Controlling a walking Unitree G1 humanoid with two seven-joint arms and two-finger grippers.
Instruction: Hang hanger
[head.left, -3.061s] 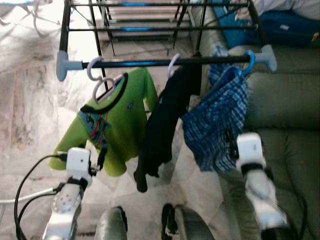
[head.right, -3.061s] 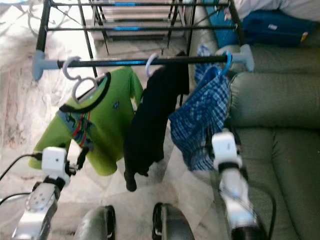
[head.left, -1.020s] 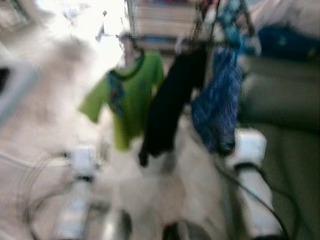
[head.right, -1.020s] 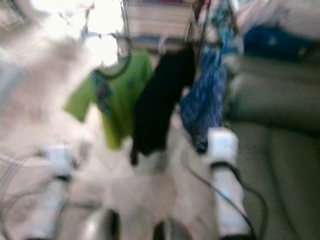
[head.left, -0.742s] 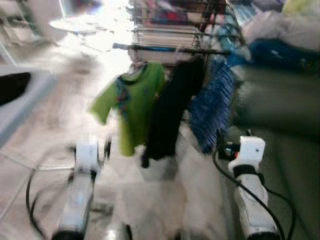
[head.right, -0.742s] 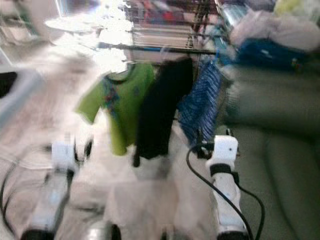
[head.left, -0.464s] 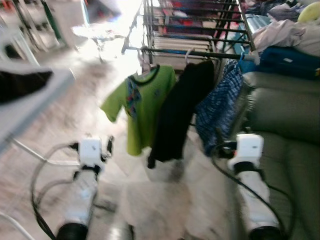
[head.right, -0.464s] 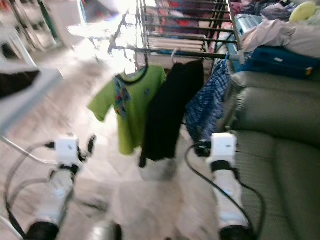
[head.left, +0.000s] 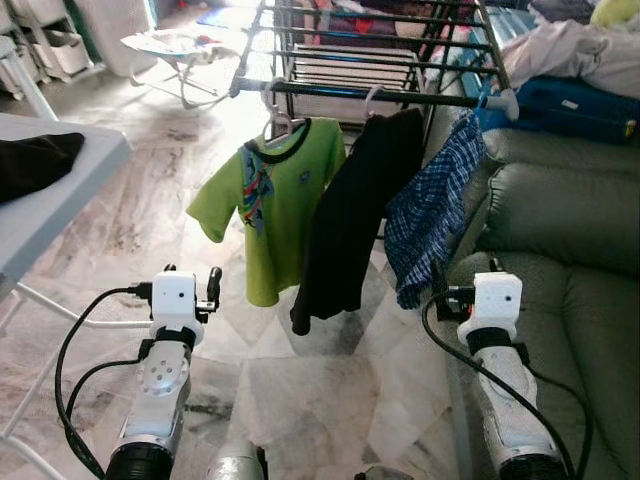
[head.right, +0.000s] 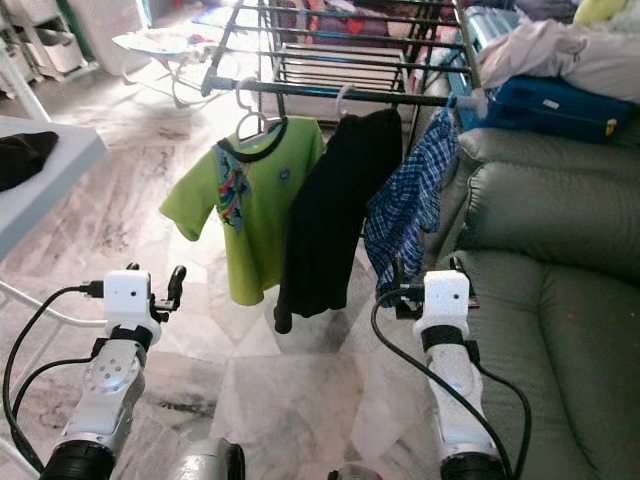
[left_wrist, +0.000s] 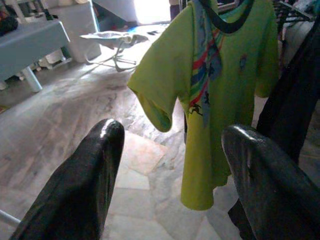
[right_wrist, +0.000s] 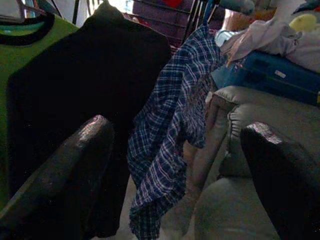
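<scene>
left gripper (left_wrist: 170, 175) spread, empty | right gripper (right_wrist: 175, 185) spread, empty | white hanger (head.left: 277, 118) with green T-shirt (head.left: 275, 215) hooked on drying-rack rail (head.left: 330, 92), up and ahead of left gripper, nearer arm | rail runs crosswise

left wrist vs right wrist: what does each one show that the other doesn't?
Left wrist alone: the marble floor, a blue-grey table and the full green shirt past open left fingers. Right wrist alone: the plaid shirt, grey sofa, blue bag and pale laundry past open right fingers. Shared: the black garment and some green shirt.
</scene>
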